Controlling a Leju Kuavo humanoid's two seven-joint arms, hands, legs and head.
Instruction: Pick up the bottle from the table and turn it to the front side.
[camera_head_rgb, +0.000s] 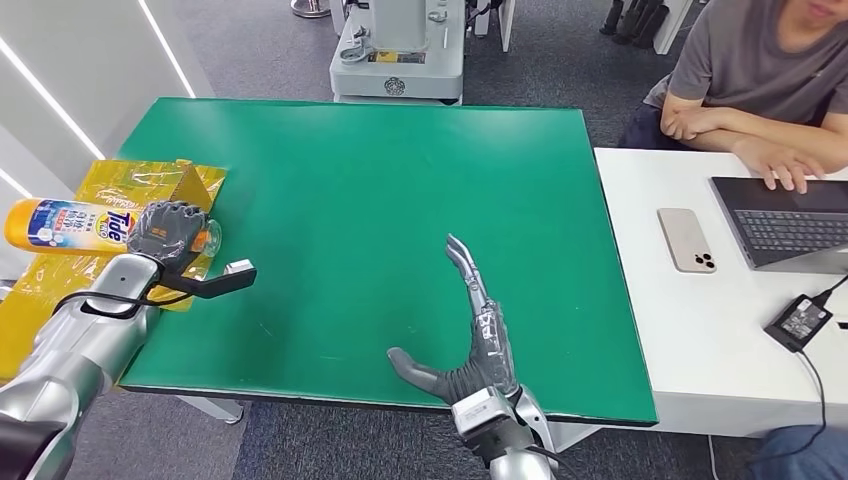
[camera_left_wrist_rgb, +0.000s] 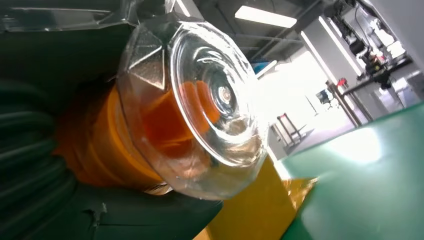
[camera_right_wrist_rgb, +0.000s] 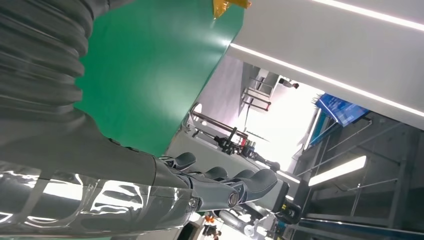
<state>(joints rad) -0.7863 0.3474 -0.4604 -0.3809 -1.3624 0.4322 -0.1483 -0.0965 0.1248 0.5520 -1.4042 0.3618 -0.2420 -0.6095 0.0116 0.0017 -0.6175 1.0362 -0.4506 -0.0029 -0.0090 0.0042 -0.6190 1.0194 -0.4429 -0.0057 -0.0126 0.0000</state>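
Far left, head view: bottle (camera_head_rgb: 70, 226) lies on its side in the air above a yellow sheet (camera_head_rgb: 120, 185) at the bench's left edge. Orange body, white-and-blue Tide label facing up toward the camera, orange end pointing away to the left. Left hand (camera_head_rgb: 168, 232) grips it near the clear-capped end, fingers (camera_head_rgb: 172, 213) curled over the top of the bottle. Left wrist view: the clear cap (camera_left_wrist_rgb: 210, 100) sits close to the lens, orange showing through it, dark fingers wrapped around the orange neck behind.

Centre: green bench (camera_head_rgb: 380, 180), bare mat surface between the two hands. The hands are well apart.

Centre-right, near the front edge: right hand (camera_head_rgb: 470, 335) is held high over the green mat, tilted up, holding nothing, fingers (camera_head_rgb: 466, 265) straight and pressed side by side, pointing away from the robot, thumb stuck out to the left. Right wrist view: fingertips (camera_right_wrist_rgb: 250, 182) lined up together past the bench edge.

Right: a white bench (camera_head_rgb: 700, 330) butts against the green one. On it a phone (camera_head_rgb: 687, 240) face down, a laptop (camera_head_rgb: 790, 220), a black power brick (camera_head_rgb: 798, 321) with cable. A person (camera_head_rgb: 760, 90) sits behind it, one hand on the laptop.
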